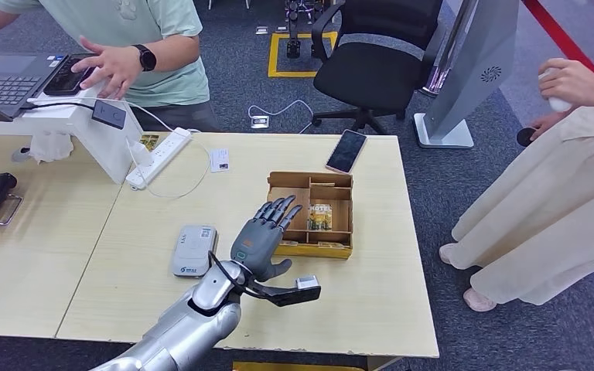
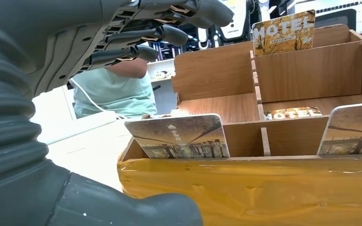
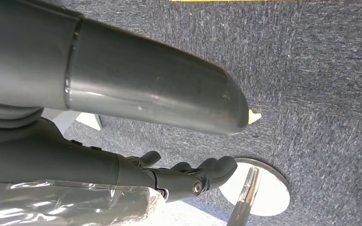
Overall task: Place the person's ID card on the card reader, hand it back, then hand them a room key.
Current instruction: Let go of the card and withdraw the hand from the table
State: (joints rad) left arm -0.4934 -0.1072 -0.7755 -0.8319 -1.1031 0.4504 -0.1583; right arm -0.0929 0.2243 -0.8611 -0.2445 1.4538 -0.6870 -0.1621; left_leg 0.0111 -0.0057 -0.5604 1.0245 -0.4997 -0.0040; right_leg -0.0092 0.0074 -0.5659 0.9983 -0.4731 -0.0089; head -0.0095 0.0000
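My left hand (image 1: 261, 236) hovers with its fingers spread over the near left corner of a wooden compartment box (image 1: 339, 199) and holds nothing. The box holds hotel room key cards (image 1: 320, 216). In the left wrist view the left hand (image 2: 52, 70) reaches above the box (image 2: 217, 70). One key card (image 2: 179, 136) stands in the nearest compartment, and another marked HOTEL (image 2: 283, 30) stands upright at the back. The grey card reader (image 1: 194, 250) lies on the table just left of my wrist. My right hand (image 3: 122, 84) hangs over the carpet with nothing in it.
A person in a beige dress (image 1: 541, 201) stands off the table's right side. Another person (image 1: 124, 62) sits at a laptop (image 1: 8, 77) at the back left. On the table lie a phone (image 1: 346, 151), a power strip (image 1: 158, 157) and a small white card (image 1: 219, 160).
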